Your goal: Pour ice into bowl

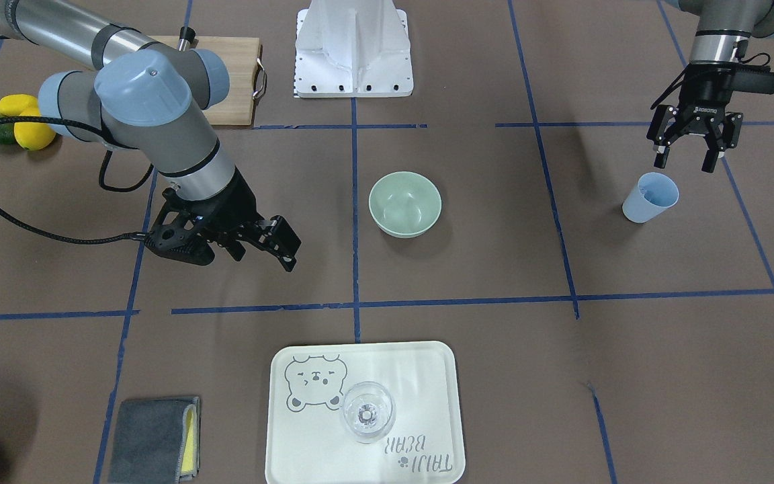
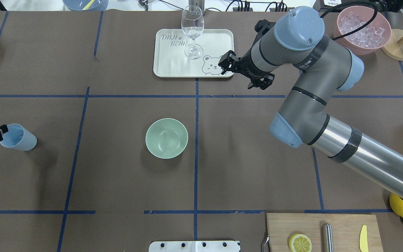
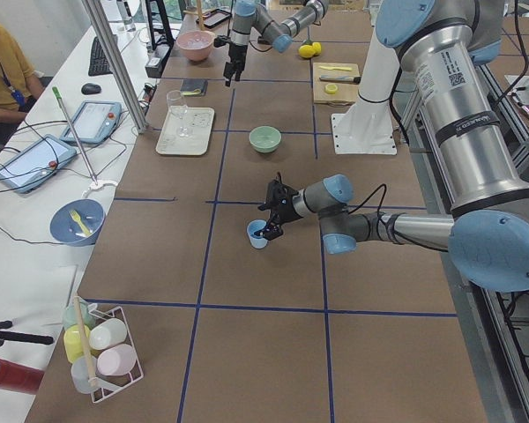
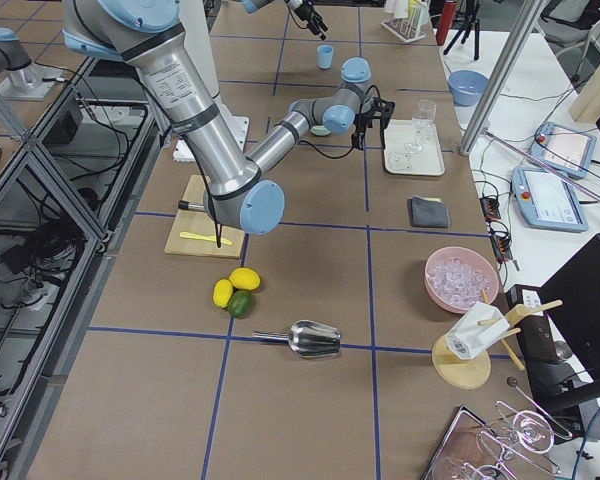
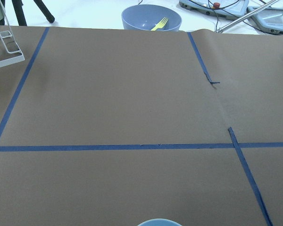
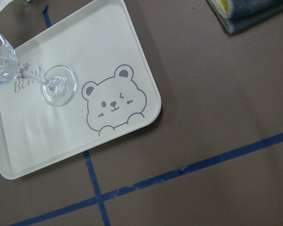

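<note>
Left fingers (image 1: 711, 153): spread wide, gripping nothing, hanging above the rim of the light blue cup (image 1: 650, 198). The cup stands upright near the left end of the bench (image 1: 494, 255). In the overhead view one tip reaches over the rim but does not touch it. Cup contents cannot be made out.

Right fingers (image 1: 284, 247): wide apart, holding nothing, above the bench beside the corner of the cream tray (image 1: 427, 403). A wine glass (image 1: 367, 411) stands on the tray.

Bowl (image 1: 405, 204): upright mid-bench, between the two arms, well apart from both.

Ice (image 2: 362, 26): clear cubes heaped in the pink container (image 2: 366, 50) at the far right corner of the bench.
</note>
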{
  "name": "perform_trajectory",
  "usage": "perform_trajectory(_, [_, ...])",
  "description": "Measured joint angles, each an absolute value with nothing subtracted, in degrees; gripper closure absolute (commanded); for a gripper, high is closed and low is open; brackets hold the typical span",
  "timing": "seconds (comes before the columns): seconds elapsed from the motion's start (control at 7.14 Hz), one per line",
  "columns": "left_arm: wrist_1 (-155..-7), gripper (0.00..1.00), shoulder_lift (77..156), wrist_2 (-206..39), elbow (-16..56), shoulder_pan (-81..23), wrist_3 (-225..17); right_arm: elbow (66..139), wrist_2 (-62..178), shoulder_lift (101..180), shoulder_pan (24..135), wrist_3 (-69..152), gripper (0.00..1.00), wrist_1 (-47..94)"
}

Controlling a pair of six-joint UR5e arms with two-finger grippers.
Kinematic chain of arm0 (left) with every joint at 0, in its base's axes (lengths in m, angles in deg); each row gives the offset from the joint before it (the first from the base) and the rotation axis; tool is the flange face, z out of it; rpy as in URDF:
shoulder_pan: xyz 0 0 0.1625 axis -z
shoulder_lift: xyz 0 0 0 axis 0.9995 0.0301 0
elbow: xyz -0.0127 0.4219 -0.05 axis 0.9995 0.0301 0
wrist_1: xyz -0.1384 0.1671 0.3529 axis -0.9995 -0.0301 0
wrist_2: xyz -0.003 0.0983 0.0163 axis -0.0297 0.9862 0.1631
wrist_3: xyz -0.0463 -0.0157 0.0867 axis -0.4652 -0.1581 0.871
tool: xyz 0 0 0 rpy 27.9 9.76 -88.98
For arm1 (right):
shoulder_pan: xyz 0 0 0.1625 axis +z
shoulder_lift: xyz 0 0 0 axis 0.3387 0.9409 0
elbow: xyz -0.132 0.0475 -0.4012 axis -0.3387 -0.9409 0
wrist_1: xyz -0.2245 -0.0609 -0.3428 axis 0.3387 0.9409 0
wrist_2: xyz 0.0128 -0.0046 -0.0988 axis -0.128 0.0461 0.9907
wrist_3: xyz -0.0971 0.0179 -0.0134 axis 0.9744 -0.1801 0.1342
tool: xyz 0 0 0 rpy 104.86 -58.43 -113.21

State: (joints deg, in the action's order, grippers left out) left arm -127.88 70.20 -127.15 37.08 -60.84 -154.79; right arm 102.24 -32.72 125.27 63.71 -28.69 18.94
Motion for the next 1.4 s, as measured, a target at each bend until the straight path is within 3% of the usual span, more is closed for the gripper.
perform_trajectory(0.7, [-128.2, 0.0, 70.9, -101.8, 29.3, -79.5, -163.1, 102.4, -33.7, 126.9, 65.2, -24.9, 0.0, 18.9])
perform_trajectory(1.4, [-128.6, 0.03, 80.6, -92.0, 18.3, -81.2, -164.3, 102.5, -36.5, 128.2, 66.9, -23.3, 0.0, 18.8])
